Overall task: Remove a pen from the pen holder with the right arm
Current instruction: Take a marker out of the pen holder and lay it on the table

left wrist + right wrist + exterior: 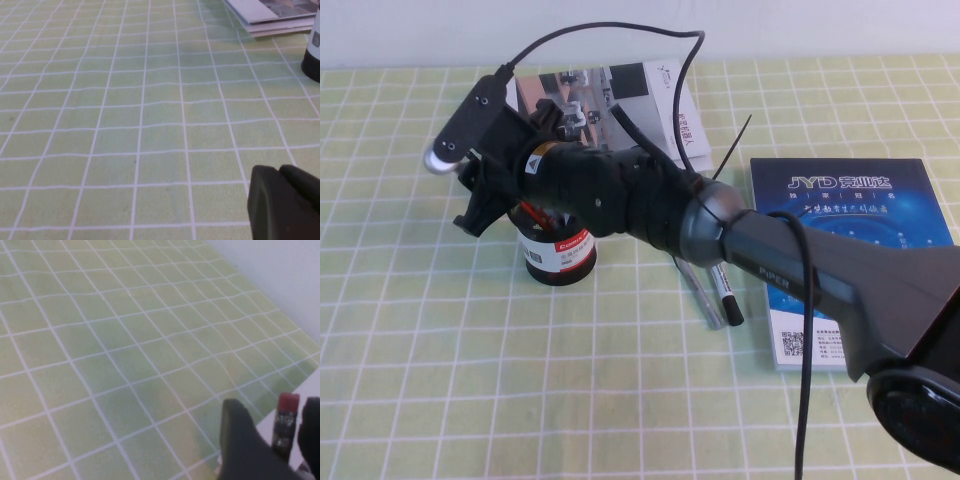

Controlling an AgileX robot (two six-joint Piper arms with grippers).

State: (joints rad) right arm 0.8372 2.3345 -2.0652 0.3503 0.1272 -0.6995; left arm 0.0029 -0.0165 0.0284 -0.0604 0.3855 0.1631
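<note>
Left end effector parked low over table, state cannot tell. Centre-left in high view: right end effector directly over pen holder, narrow but unclamped, straddling red-capped pen; long axis roughly vertical, straight lift likely.

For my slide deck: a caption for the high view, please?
Right tool at the pen holder, around a red-capped pen; left tool out of shot, over checked cloth.

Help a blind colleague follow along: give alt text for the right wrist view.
The right gripper brackets a red-capped pen against green checked tablecloth, white wall behind. The left gripper, unseen here, sits low over the tablecloth elsewhere.
</note>
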